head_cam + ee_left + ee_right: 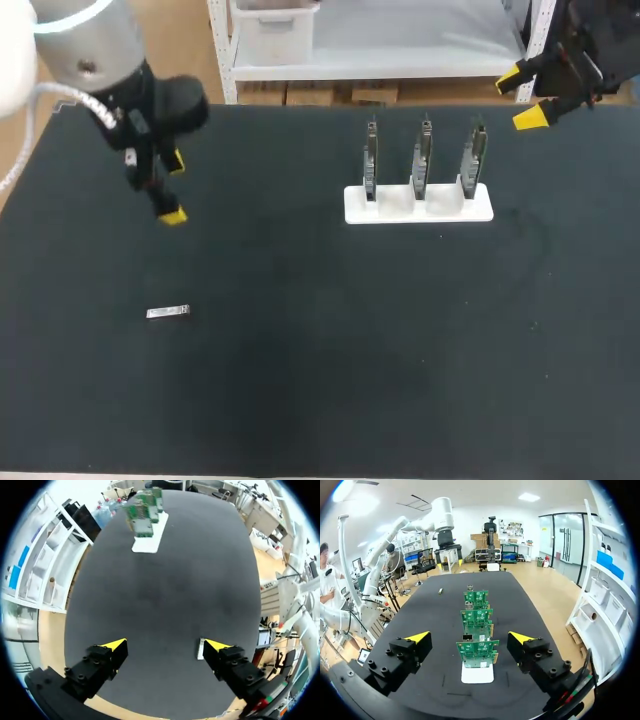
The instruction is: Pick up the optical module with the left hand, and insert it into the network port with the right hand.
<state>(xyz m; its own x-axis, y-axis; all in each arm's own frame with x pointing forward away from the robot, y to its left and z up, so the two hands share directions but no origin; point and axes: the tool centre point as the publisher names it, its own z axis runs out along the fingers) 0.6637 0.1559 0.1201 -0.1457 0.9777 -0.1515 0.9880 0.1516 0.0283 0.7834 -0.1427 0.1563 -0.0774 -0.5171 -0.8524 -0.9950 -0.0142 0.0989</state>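
You have a table [300,400] with a dark, matte black top that fills the head view. Toward its far edge, right of the middle, sits a white stand [482,211], a low flat block lying crosswise. Three green circuit boards [424,160] stand upright in it, side by side, evenly spaced and apart from each other. In the right wrist view you see them lined up one behind another.

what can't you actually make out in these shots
- Small silver optical module: left wrist view, partly hidden behind a finger of the open left end effector.
- Three green circuit boards: head view, edge-on, port openings too small to see.
- Rear two boards: right wrist view, partly covered by the nearest board.
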